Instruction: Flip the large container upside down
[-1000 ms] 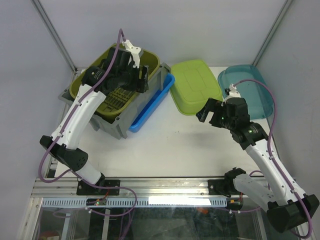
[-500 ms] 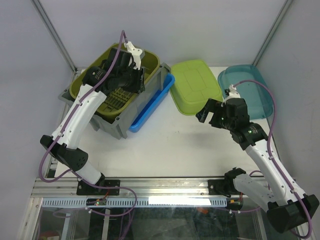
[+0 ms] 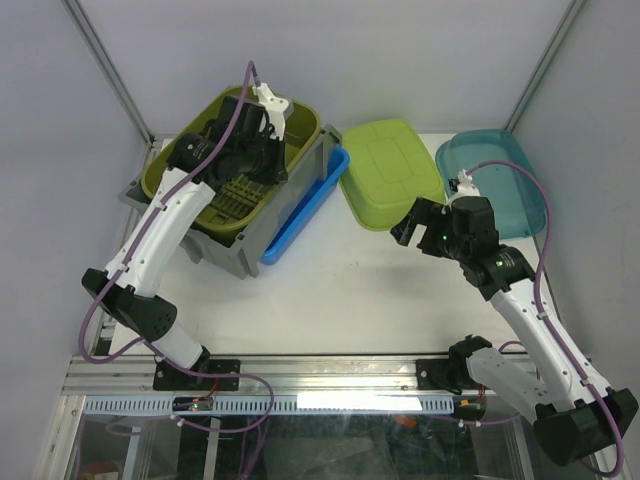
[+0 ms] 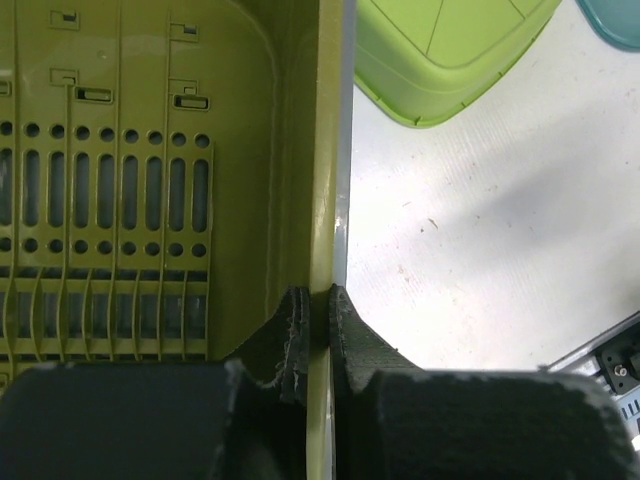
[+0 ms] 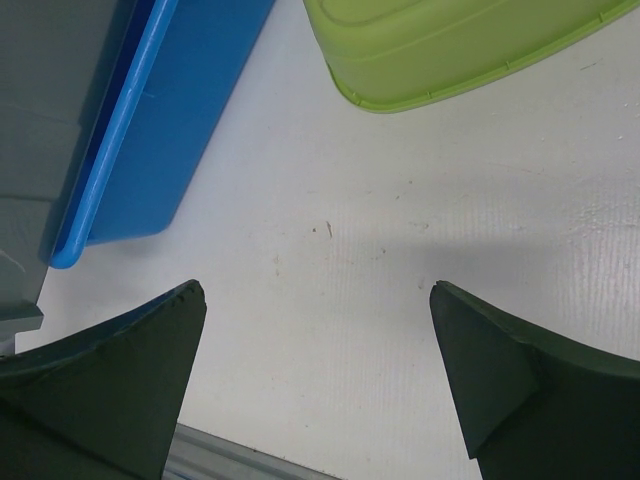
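Note:
The large container (image 3: 248, 248), a grey crate, stands at the table's left with an olive-green slotted basket (image 3: 205, 200) nested in it at a tilt. My left gripper (image 3: 284, 142) reaches over the far right rim. In the left wrist view this gripper (image 4: 320, 292) is shut on the basket's right wall (image 4: 322, 150). A thin grey edge of the large container (image 4: 342, 230) runs right beside that wall, and I cannot tell whether it is clamped too. My right gripper (image 3: 405, 228) hovers open over bare table, and the right wrist view shows its fingers (image 5: 315, 290) wide apart with nothing between them.
A blue tub (image 3: 305, 205) leans against the crate's right side. An upturned lime-green tub (image 3: 390, 172) and a teal tub (image 3: 495, 182) lie at the back right. White enclosure walls stand close behind and to the left.
My left gripper has closed on the basket's right wall and shifted slightly to the right. The right arm has stayed still.

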{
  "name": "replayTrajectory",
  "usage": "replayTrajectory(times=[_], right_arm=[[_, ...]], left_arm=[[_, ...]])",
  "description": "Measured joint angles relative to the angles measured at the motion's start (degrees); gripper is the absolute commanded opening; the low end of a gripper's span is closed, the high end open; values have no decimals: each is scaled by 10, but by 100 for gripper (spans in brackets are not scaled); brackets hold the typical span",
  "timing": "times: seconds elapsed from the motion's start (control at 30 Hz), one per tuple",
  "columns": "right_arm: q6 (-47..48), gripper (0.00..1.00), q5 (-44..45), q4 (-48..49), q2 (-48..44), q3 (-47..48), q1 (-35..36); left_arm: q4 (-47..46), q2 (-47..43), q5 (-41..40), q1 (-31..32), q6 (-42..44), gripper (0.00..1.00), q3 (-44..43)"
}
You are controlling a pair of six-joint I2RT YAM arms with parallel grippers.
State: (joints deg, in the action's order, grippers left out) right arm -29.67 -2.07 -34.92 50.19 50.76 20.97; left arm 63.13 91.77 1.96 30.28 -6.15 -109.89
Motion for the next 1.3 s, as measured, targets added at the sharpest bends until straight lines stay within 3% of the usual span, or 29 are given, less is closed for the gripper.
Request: replayTrajectory(times=[0.43, 0.83, 1.3], right_arm=[[-5, 99, 2, 3, -3, 0, 0], [-26, 99, 22, 3, -42, 0, 0], [-33, 99, 32, 3, -68, 0, 0]], left_arm=[[40, 16, 2, 0, 2, 0, -150], [-72, -42, 72, -7, -12, 0, -207], [-187, -93, 139, -6, -76, 0, -211]])
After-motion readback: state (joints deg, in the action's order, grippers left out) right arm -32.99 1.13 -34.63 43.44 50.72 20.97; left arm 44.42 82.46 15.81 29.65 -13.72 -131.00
